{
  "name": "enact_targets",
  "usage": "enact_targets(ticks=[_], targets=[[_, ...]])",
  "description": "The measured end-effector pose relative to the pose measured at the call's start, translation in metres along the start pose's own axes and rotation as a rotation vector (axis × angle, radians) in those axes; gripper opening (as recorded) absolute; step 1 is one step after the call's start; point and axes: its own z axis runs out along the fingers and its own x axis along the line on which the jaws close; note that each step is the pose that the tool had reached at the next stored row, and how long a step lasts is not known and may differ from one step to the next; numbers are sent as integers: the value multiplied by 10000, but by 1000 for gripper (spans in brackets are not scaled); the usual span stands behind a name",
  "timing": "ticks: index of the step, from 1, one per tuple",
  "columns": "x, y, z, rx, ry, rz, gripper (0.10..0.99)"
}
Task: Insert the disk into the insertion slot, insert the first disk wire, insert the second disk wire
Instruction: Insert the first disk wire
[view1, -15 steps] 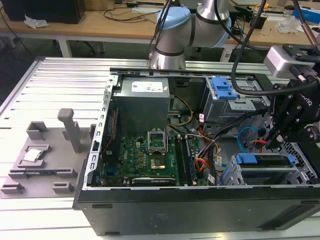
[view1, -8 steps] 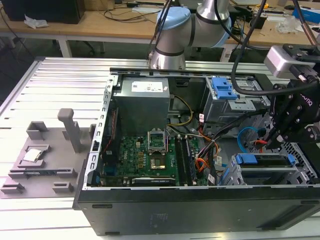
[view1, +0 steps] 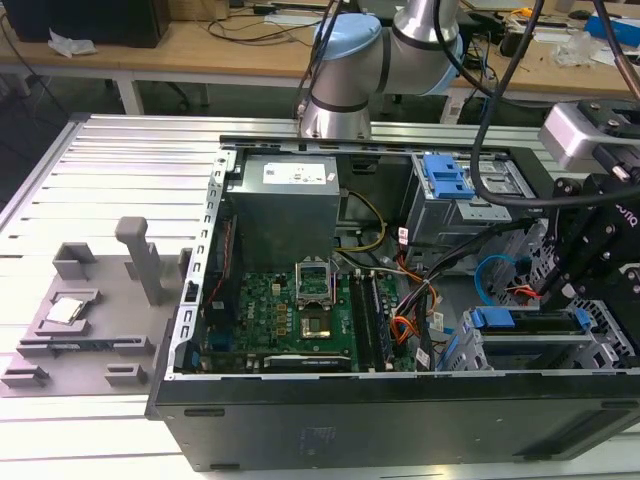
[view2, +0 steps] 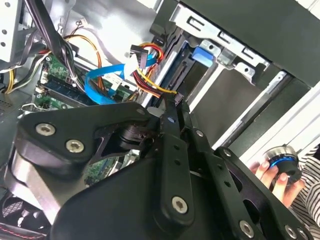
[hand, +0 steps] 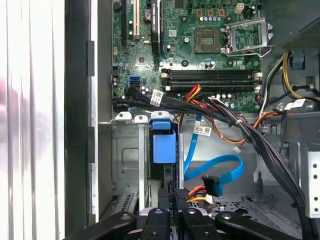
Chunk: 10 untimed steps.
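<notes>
The disk (view1: 530, 324), framed by its blue carrier (hand: 164, 145), lies inside the insertion slot (hand: 127, 155), a grey metal cage (view1: 592, 352) at the exterior view's right of the open case. My gripper (view2: 172, 102) hangs just behind the carrier, shut on the small black plug of the first disk wire (view2: 150, 82), a red-yellow-black bundle. The gripper (hand: 172, 197) points at the disk's rear edge and also shows over the cage (view1: 552, 292). The second disk wire (hand: 220, 167), a light-blue flat cable (view2: 100, 85), loops loose beside it with its dark plug (hand: 212, 185) free.
Thick black cable bundles (hand: 250, 135) cross between the motherboard (view1: 290, 315) and the cage. A blue-latched grey bay (view1: 447, 180) stands behind. A person's hand (view2: 280, 175) holds a round knob outside the case. A grey fixture (view1: 90, 310) lies at the exterior view's left.
</notes>
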Motion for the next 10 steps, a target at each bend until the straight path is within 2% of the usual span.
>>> enact_targets(ticks=[6, 10], targets=[[-3, -82, 25, -5, 2, -1, 161], [-4, -97, 53, -5, -2, 2, 161]])
